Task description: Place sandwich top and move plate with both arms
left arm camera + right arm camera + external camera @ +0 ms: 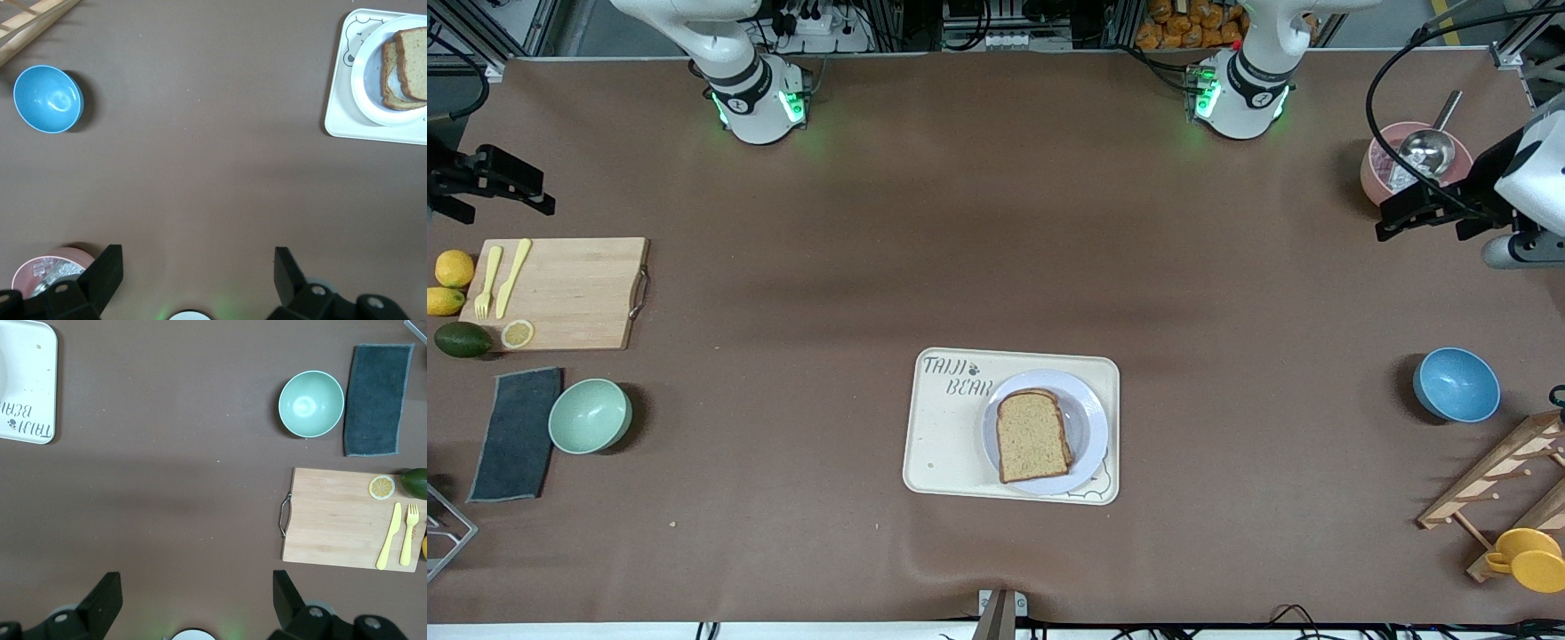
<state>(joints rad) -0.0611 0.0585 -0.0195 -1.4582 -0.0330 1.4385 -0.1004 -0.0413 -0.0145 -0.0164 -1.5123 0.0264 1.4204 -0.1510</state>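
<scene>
The brown worktop point(996, 249) stretches wide under the two white arms, whose bases stand along its edge farthest from the front camera. Both arms wait, drawn out to the ends. The left gripper point(1427, 212) hangs over the left arm's end of the worktop, just by a pink bowl point(1383, 173) with a metal scoop point(1427, 149) in it; its fingers point(107, 273) stand wide apart with nothing between them. The right gripper point(494, 182) hangs over the right arm's end, above the worktop near a wooden cutting board point(569, 292), and its fingers point(107, 597) are likewise spread wide and bare.

In the middle of the worktop, toward the front camera, lies a cream tray point(947, 436) with a bear drawing. The plate point(1089, 427) sits on the tray, at the side toward the left arm's end. The sandwich top point(1033, 437) lies flat on the plate, resting on another slice whose crust peeks out beneath it.

On the cutting board lie a yellow fork point(487, 283), a yellow knife point(512, 277) and a lemon slice point(517, 334). Beside the board are two lemons point(454, 268) and an avocado point(463, 340). Nearer the front camera lie a dark cloth point(518, 434) and a green bowl point(590, 415). At the left arm's end sit a blue bowl point(1456, 384) and a wooden rack point(1507, 484).
</scene>
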